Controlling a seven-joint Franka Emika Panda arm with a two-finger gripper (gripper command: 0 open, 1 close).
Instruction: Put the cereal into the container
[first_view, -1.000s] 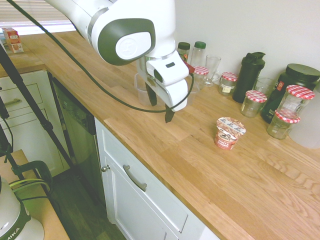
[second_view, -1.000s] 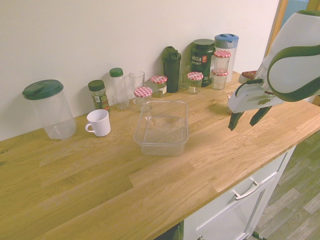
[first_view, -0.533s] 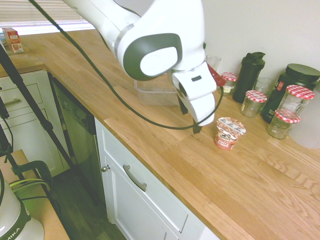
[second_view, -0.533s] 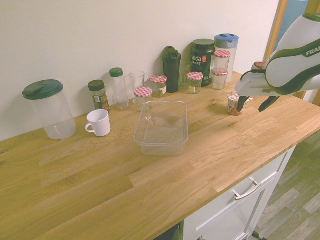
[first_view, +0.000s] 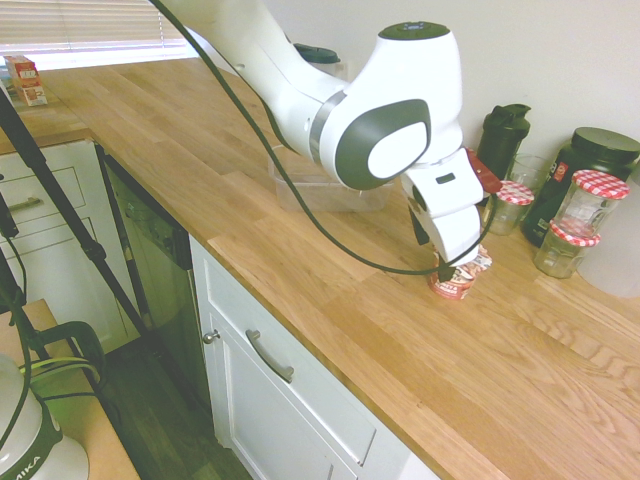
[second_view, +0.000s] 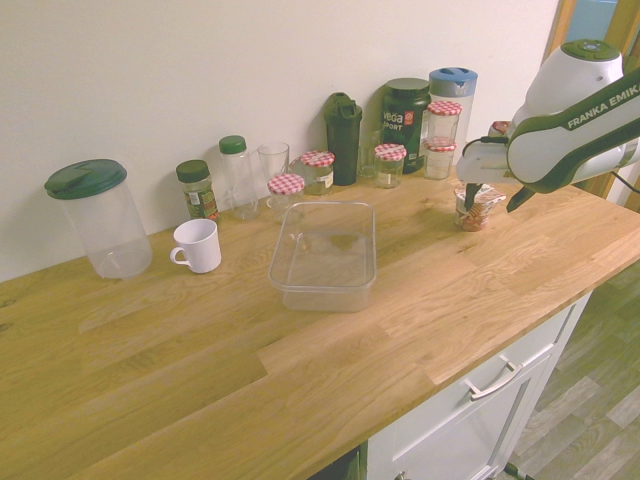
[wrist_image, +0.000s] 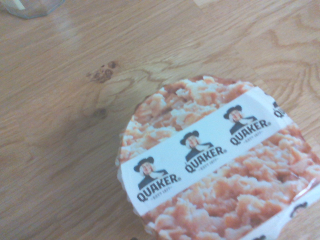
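The cereal (second_view: 477, 208) is a small red and white cup standing upright on the wooden counter, near the right end in the second exterior view. Its foil lid (wrist_image: 215, 165) with oat print fills the wrist view from close above. My gripper (second_view: 493, 200) is close to the cup and is open, with the cup not yet between its dark fingers. In the first exterior view the cereal (first_view: 462, 284) shows partly behind a finger (first_view: 443, 270). The container (second_view: 323, 255), a clear shallow tub, sits empty mid-counter, well left of the cup.
Glass jars with red-checked lids (second_view: 389, 163), a black bottle (second_view: 343, 135) and a dark tub (second_view: 405, 120) line the wall behind the cup. A white mug (second_view: 196, 245) and a tall clear canister (second_view: 98, 220) stand further left. The counter's front edge (first_view: 330, 330) is close by.
My gripper has moved a short way sideways, closer to the cereal cup, and come down only slightly. The cup and the container have not moved.
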